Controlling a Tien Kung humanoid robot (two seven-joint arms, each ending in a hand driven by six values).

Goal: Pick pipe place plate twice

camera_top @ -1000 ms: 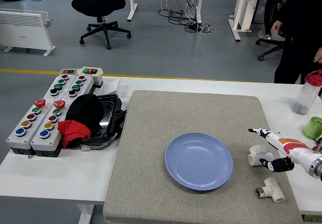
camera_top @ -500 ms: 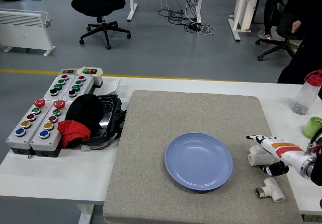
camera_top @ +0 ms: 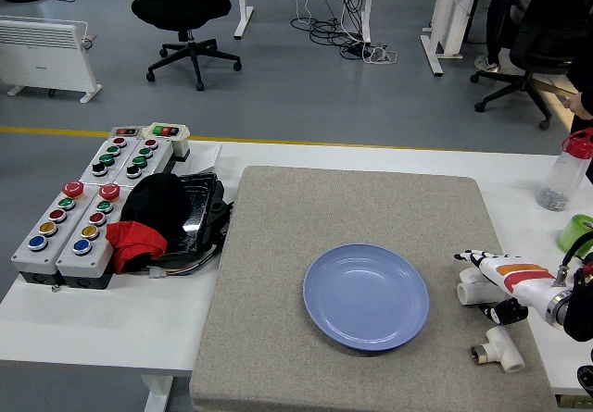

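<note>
A blue plate lies on the grey mat with nothing on it. To its right lie two white pipe fittings: one under my right hand, another nearer the mat's front edge. My right hand reaches in from the right edge, fingers stretched over the upper fitting and thumb below it, not closed around it. My left arm is out of view.
Button boxes and a black tray with black and red cloth sit at the left. A clear bottle with a red cap and a green cup stand at the right edge. A person stands at the top right.
My right hand lowered from above the upper fitting onto it. The person at the far right moved further out of view.
</note>
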